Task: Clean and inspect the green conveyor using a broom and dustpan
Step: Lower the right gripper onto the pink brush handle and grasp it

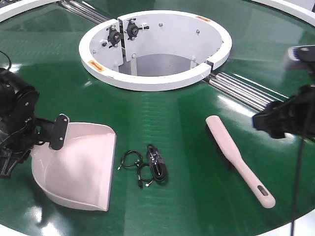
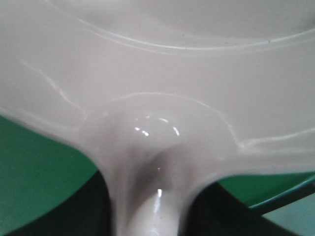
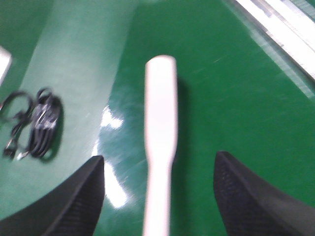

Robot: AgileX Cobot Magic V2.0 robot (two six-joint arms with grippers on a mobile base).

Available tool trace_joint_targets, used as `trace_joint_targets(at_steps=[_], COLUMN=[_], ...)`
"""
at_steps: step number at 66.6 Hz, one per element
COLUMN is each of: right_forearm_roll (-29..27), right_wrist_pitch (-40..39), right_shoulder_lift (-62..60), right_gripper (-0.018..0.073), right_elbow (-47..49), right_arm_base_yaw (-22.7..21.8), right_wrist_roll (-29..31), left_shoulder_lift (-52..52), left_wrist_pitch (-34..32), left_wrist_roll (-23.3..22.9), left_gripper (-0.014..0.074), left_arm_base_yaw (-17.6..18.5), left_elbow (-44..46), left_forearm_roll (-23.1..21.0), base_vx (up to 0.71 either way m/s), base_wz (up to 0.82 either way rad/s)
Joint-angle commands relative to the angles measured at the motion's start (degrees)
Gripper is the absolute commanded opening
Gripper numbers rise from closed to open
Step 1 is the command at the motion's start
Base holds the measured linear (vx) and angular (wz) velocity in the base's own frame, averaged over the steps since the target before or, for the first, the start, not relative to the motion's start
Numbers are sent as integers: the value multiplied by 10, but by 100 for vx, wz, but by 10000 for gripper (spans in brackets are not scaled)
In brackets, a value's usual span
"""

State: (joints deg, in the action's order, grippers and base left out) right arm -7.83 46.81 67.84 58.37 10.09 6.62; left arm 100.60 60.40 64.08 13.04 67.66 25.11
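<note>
Glossy conveyor; smooth plastic dustpan, handle hidden in the clamping left gripper; right gripper gapes wide over blurred slim broom.

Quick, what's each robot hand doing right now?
Left hand: closed on the dustpan handle.
Right hand: open, empty, over the broom.

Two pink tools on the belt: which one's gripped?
The dustpan: the left gripper is clamped on its handle. The broom lies free, with the right gripper open above it.
</note>
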Motion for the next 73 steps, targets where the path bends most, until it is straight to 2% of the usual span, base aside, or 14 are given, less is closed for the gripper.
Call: trace_joint_targets(at_steps=[1, 16, 29, 46, 73], right_forearm_roll=[19, 35, 38, 83, 65], right_wrist_pitch=[13, 107, 113, 117, 120], right_shoulder_lift=[43, 165, 217, 255, 325], right_gripper=[471, 471, 471, 471, 471], right_elbow=[48, 112, 115, 115, 115], right_arm_base_yaw=[26, 33, 33, 33, 33], right_wrist_roll=[-25, -47, -54, -66, -66], left_shoulder_lift=[-24, -24, -24, -24, -24], left_wrist_pitch=[1, 1, 1, 1, 1], left_wrist_roll=[0, 0, 0, 0, 0], left_gripper=[-6, -6, -6, -6, -6], left_arm_base_yaw=[3, 3, 3, 3, 3], left_elbow=[15, 15, 15, 15, 15], left_forearm_roll=[5, 5, 5, 5, 5], base_vx=[0, 0, 0, 0, 0], base_wz=[0, 0, 0, 0, 0])
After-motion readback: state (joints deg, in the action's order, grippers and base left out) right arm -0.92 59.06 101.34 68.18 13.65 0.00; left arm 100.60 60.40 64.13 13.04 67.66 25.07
